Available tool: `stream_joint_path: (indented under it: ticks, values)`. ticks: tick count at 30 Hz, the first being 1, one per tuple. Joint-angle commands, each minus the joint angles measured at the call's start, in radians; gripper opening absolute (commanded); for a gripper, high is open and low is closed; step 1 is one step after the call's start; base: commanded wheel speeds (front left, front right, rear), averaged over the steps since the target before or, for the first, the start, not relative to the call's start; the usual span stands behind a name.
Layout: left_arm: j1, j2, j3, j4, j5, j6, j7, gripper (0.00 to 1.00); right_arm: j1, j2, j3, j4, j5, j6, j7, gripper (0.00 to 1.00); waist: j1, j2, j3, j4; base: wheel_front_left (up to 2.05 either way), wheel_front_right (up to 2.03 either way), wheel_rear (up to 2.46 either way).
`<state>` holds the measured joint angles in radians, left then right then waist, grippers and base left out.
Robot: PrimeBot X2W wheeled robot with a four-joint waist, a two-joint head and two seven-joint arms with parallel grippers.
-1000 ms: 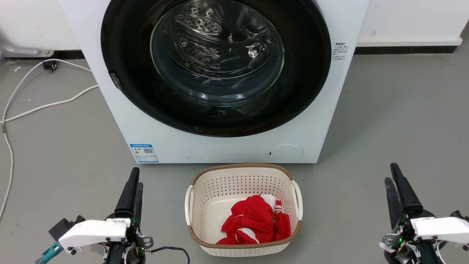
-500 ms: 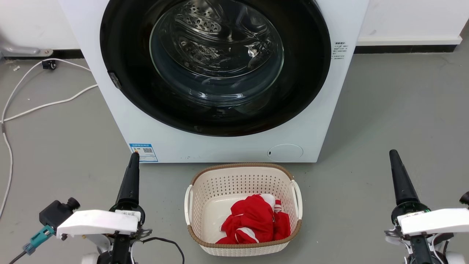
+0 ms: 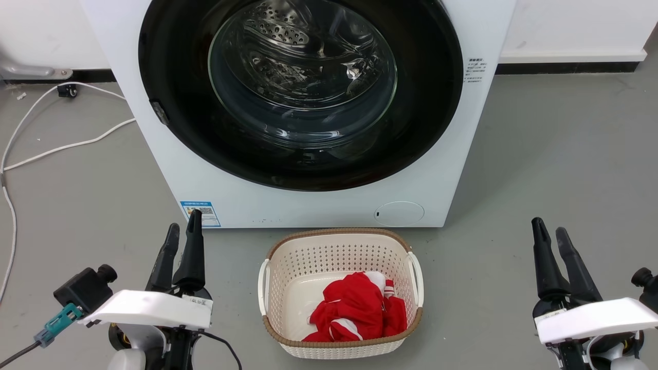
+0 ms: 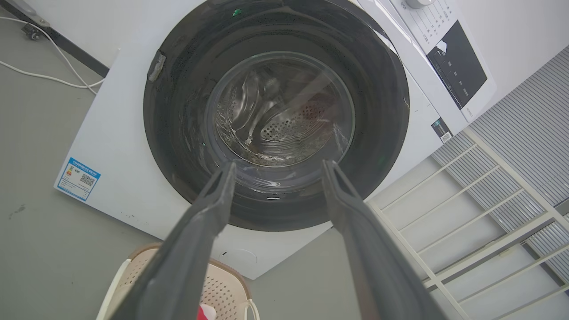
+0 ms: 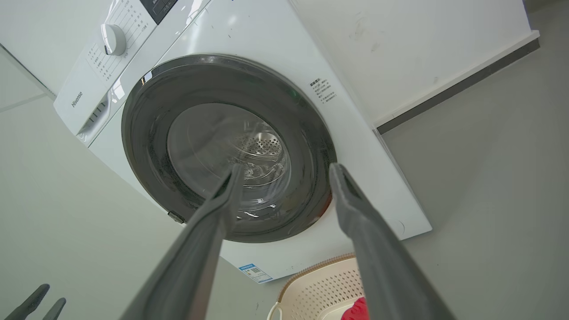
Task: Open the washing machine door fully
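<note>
Nothing done yet — the washing machine door sits shut, flush in the machine's front. Left hand and right hand hover at about the door's height, fingers parted, empty, well apart from it

Setting: bare indoor test space arranged as a laundry corner; reads as a lab mock-up more than a lived-in home.

Evidence:
- White front-loading washing machine stands alone on a plain grey floor.
- Its round, glossy black washing machine door faces the room.
- A cream laundry basket holding red cloth sits just before it.
- Blank white wall with dark skirting.
- Loose white cables trail over the floor.
</note>
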<state>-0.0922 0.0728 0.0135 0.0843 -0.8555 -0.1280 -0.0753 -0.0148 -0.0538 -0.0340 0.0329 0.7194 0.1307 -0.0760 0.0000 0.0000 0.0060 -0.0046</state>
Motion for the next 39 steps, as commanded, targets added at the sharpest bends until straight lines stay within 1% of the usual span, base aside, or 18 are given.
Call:
stream_joint_path:
  ticks: [1, 5, 14, 25, 39]
  values:
    - [-0.020, 0.008, -0.002, -0.017, 0.035, -0.002, -0.011, 1.00, -0.008, -0.001, 0.001, -0.022, -0.036, 0.000, -0.010, 1.00, 0.0000, 0.0000, 0.000, 0.000, 0.00, 0.00, 0.00]
    - [-0.018, 0.012, -0.011, -0.014, 0.113, -0.001, -0.023, 1.00, 0.000, 0.000, 0.002, -0.029, -0.105, 0.000, -0.023, 1.00, 0.0000, 0.0000, 0.000, -0.001, 0.00, 0.00, 0.00]
    - [-0.011, 0.013, -0.020, -0.016, 0.240, 0.006, -0.049, 1.00, 0.013, 0.000, 0.024, -0.048, -0.232, 0.000, -0.049, 1.00, 0.0000, 0.0000, -0.003, -0.001, 0.00, 0.00, 0.00]
    - [-0.002, 0.020, -0.034, -0.015, 0.369, 0.007, -0.080, 1.00, 0.031, 0.001, 0.040, -0.058, -0.355, 0.000, -0.074, 1.00, 0.0000, 0.0000, -0.004, -0.003, 0.00, 0.00, 0.00]
    - [0.001, 0.034, -0.059, -0.016, 0.525, 0.028, -0.113, 1.00, 0.043, 0.003, 0.050, -0.068, -0.500, 0.000, -0.086, 1.00, 0.0000, 0.0000, -0.005, -0.003, 0.00, 0.00, 0.00]
